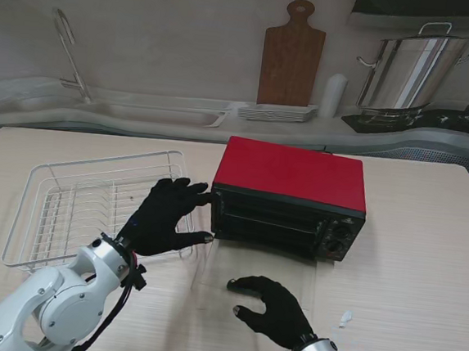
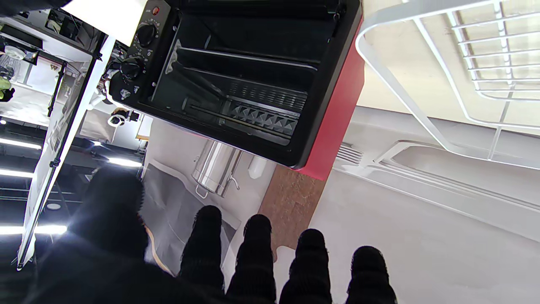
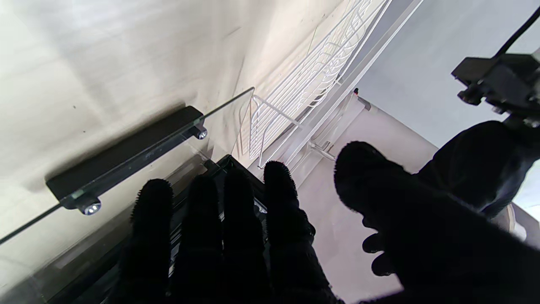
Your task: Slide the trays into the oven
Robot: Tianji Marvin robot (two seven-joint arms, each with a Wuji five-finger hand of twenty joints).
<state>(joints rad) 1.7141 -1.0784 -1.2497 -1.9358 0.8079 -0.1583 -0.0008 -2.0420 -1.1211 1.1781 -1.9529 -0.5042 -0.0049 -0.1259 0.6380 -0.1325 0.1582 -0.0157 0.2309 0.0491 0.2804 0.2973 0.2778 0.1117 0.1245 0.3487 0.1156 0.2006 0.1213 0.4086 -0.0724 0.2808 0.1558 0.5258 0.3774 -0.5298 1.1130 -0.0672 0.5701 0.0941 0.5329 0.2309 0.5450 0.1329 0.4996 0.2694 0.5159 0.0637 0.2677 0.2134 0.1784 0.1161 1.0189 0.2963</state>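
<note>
Overhead, the red oven [image 1: 288, 198] sits mid-tabletop [image 1: 424, 258], its glass door [image 1: 258, 280] lowered flat. Left hand [image 1: 163, 216] spreads empty beside the wire rack [image 1: 92, 208]; right hand [image 1: 276, 309] hovers, fingers loose. Left wrist: trays [image 2: 249, 99] inside. Right wrist: door handle [image 3: 126, 154].

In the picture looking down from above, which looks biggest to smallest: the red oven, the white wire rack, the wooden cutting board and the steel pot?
1. White wire rack, by a small margin
2. Red oven, nearly as large
3. Steel pot
4. Wooden cutting board, close to the pot

The pot and board stand farther from the camera, so they look smaller.
</note>
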